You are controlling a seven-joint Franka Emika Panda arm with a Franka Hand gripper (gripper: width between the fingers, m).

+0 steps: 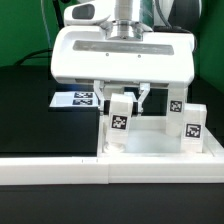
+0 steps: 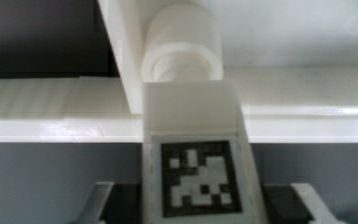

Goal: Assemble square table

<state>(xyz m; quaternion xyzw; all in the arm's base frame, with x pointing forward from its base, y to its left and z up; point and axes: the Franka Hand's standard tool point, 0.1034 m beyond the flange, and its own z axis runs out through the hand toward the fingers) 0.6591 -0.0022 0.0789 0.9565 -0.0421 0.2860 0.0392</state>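
Observation:
The white square table top (image 1: pixel 150 150) lies at the exterior view's lower right, with three short white tagged legs standing on it. One leg (image 1: pixel 120 118) stands at its near left corner, one (image 1: pixel 176 104) at the back and one (image 1: pixel 192 123) at the right. My gripper (image 1: pixel 124 100) hangs tilted over the left leg, with one finger on each side and both closed on it. In the wrist view this leg (image 2: pixel 197 150) runs between my fingers (image 2: pixel 108 200) down to the white top (image 2: pixel 51 105). My gripper (image 2: pixel 197 208) is closed on the leg.
The long white border rail (image 1: pixel 60 168) runs along the front, touching the table top's near edge. The marker board (image 1: pixel 78 98) lies on the black table behind and left of the gripper. A green backdrop stands behind.

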